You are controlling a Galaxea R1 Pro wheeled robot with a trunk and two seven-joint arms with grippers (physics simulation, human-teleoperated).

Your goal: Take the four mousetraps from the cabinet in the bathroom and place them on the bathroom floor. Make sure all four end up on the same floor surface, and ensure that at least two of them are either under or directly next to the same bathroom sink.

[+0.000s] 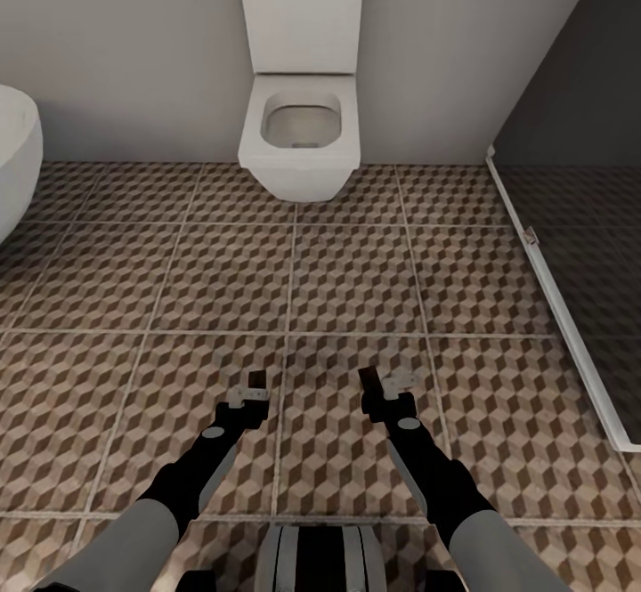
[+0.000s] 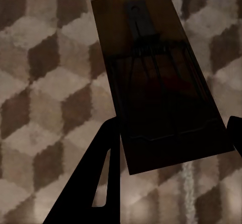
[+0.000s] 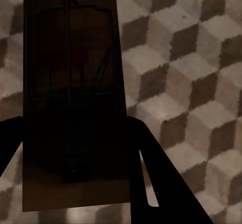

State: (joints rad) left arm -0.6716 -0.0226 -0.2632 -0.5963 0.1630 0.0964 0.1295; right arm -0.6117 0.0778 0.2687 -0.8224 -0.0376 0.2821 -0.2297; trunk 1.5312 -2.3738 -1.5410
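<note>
Head view shows me facing a white wall-hung toilet (image 1: 303, 133), both arms stretched forward over the bathroom floor (image 1: 356, 280). My left tool (image 1: 254, 390) pinches one mousetrap (image 2: 156, 82), its dark fingers (image 2: 93, 183) pressed against the board's long edges, with patterned tiles showing beyond it. My right tool (image 1: 392, 385) pinches a second mousetrap (image 3: 73, 98) the same way, a finger (image 3: 151, 178) at each side. Both boards hang ahead of the tools, clear of the tiles. I judge two traps are out of the cabinet but not yet set down; the sink is not ahead of either tool, so I must find it, lay these beside it, then fetch the other two
</note>
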